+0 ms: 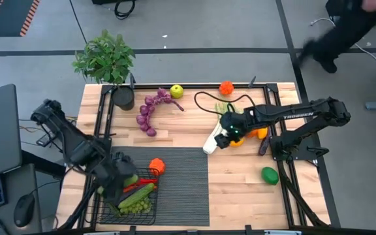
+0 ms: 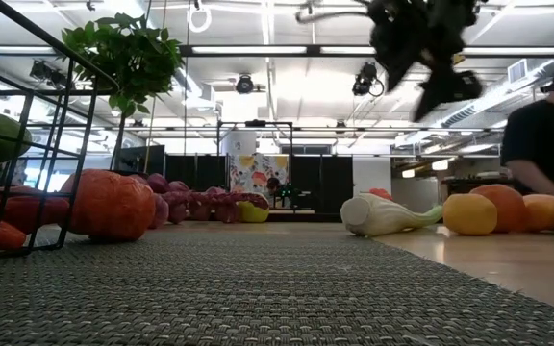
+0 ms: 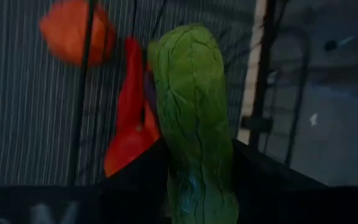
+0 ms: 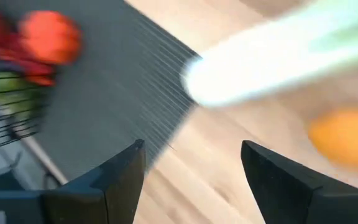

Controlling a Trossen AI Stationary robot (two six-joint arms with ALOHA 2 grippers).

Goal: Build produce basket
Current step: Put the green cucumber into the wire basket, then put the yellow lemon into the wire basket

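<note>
The black wire basket [image 1: 103, 210] stands on the dark ribbed mat [image 1: 181, 189] at the near left. It holds a red pepper [image 1: 134, 187], a cucumber [image 1: 145, 192] and green grapes [image 1: 137, 204]. An orange pepper [image 1: 156, 166] lies at its far right corner. My left gripper [image 1: 119, 179] is over the basket, shut on a green cucumber [image 3: 188, 106]. My right gripper [image 1: 230, 130] is open and empty above the white-and-green leek [image 1: 213, 141], which lies on the wood beside a lemon [image 1: 237, 141] and an orange [image 1: 260, 134]. My left gripper holds the green cucumber by its near end [image 3: 201, 186], pinched between the two dark fingers [image 3: 138, 171], which lie on either side of it. The cucumber sticks out ahead of the fingers over the basket's red pepper [image 3: 129, 118]. Whether it rests on anything, I cannot tell.
A string of purple onions, a yellow-green apple [image 1: 175, 91] and an orange fruit [image 1: 225, 88] lie at the far side. A green fruit [image 1: 269, 175] lies near right. A potted plant [image 1: 106, 59] stands far left. A person [image 2: 546, 144] stands beyond the table.
</note>
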